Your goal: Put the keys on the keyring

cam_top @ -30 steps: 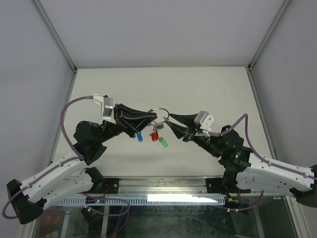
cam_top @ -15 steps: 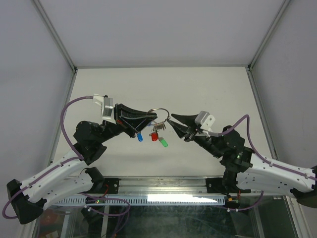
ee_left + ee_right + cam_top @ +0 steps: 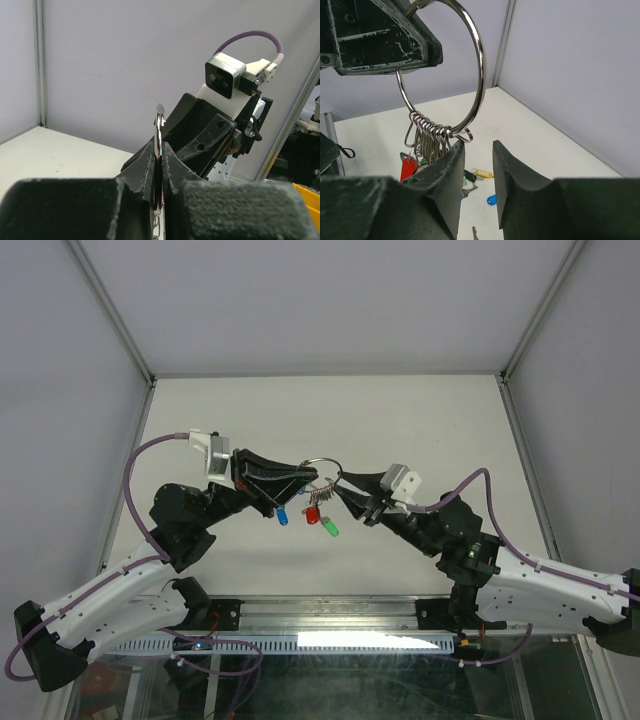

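my left gripper (image 3: pixel 309 478) clenched on keyring (image 3: pixel 481 65), held above tabletop (image 3: pixel 430 420). my right gripper (image 3: pixel 477 151) parted, empty, beside hanging keys (image 3: pixel 312 515). mid-threading, i judge; next needs right gripper closed on hanging keys.

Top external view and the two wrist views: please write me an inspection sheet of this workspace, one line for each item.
Surface: white table, no stain seen.
Job's things: keyring held up in the air; hanging keys bunched at its bottom; a blue key and a yellow-capped key lie loose on the table.
Clutter: nothing seen.
Grippers: left gripper shut on the keyring; right gripper open, just under the keyring, holding nothing.
Cables: a purple cable on each arm, away from the keys.
Surroundings: pale walls with metal frame posts.
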